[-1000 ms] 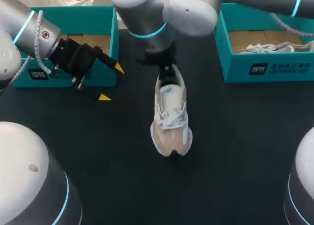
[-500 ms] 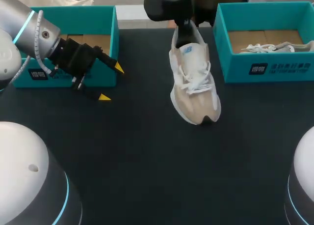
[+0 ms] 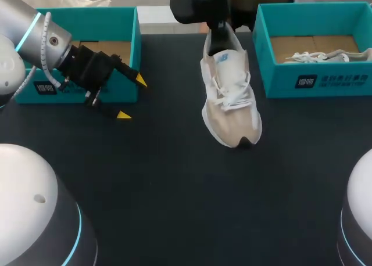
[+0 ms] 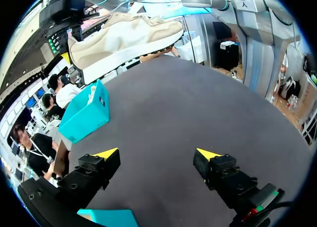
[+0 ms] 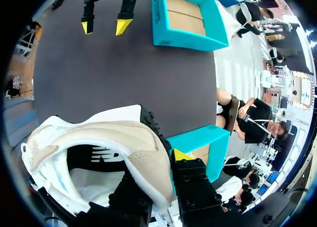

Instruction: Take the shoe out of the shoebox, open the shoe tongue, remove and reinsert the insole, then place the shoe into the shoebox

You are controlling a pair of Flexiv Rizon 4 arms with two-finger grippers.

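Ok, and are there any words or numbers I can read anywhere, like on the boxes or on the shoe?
Right shoebox, front label: a white sign and characters, too small and blurred to read.
Left shoebox, printed label: white print, partly hidden behind the left hand, unreadable.
Shoe, tongue: a small blue mark, no words I can read.
Numbers: none readable.

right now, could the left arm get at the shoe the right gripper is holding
Probably yes. The left gripper is open, and only bare table lies between it and the shoe. The right gripper is shut on the heel alone, so the toe and laces look free.
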